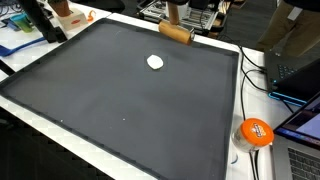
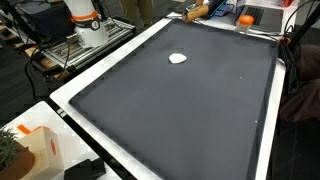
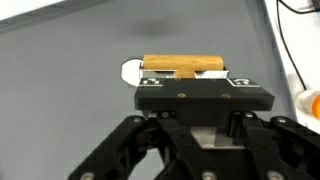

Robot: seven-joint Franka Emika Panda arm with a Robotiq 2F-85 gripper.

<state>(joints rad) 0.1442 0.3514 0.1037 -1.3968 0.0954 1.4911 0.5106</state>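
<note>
Wrist view: the black, angular gripper [image 3: 190, 80] is clamping the handle of a wooden roller [image 3: 183, 65], a short, smooth, light-brown piece lying crosswise beyond the jaws with both ends sticking out past them. The jaws are pressing shut against the handle. Behind the roller's one end, a small white lump [image 3: 129, 72] with a rounded outline is peeking out, partly hidden. In both exterior views the roller [image 1: 177, 33] is held up over the far edge of the dark mat [image 1: 120, 110], near a corner, with the arm holding it from above; the wood is not touching the mat. The mat is a large, matte, charcoal sheet with a fine, even texture, and it is covering most of a white tabletop [image 2: 112, 62] that is showing as a pale border around it. The white lump [image 1: 155, 62] is lying on the mat just in front of the roller, apart from it. A round, glossy orange object [image 1: 255, 132] with a pale label is resting off the mat beside dark cables [image 1: 262, 85].
</note>
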